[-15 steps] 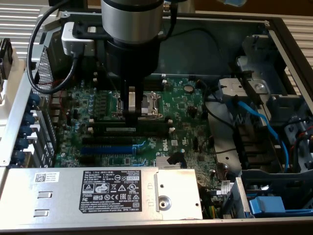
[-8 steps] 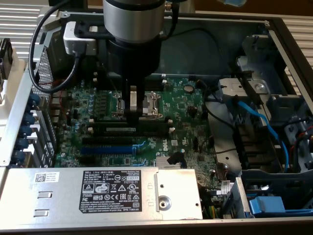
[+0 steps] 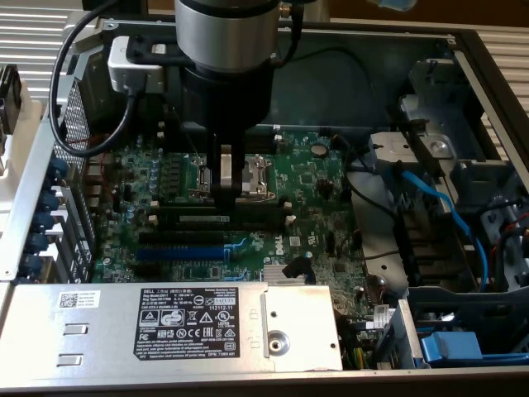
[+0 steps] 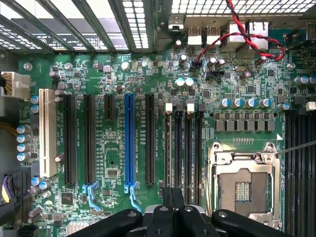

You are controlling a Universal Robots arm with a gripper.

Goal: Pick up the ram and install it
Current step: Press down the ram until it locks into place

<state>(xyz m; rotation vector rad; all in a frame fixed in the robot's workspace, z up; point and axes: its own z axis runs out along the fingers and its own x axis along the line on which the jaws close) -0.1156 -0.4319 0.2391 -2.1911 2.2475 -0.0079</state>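
Ram [image 3: 219,217]: 1 stick, long, thin, dark green w/ a pale label strip. It stands on edge along the memory slot bank in the middle of the motherboard [image 3: 314,178]. In the exterior view it sits just below the claw [image 3: 227,192] and reaches both ways past the tips.

Claw: fingers fully closed, pointing straight down at the slot bank, tips right at the ram's top edge. They don't pinch the stick; can't tell if they rest against it. In the wrist view the claw [image 4: 173,195] hangs over the near end of the memory slots [image 4: 190,148].

Counts, wrist view:
- 2 banks of long memory slots, 4 left of the CPU socket and more right of it, some w/ white end clips.
- 1 blue slot [image 4: 129,143].
- 1 white slot [image 4: 47,133].
- 3 long black expansion slots plus 1 short one.
- 1 open CPU socket [image 4: 244,185] w/ metal frame, beside the memory slots.

Exterior view: 1 grey power supply [image 3: 165,318] w/ a black label along the case's near side.
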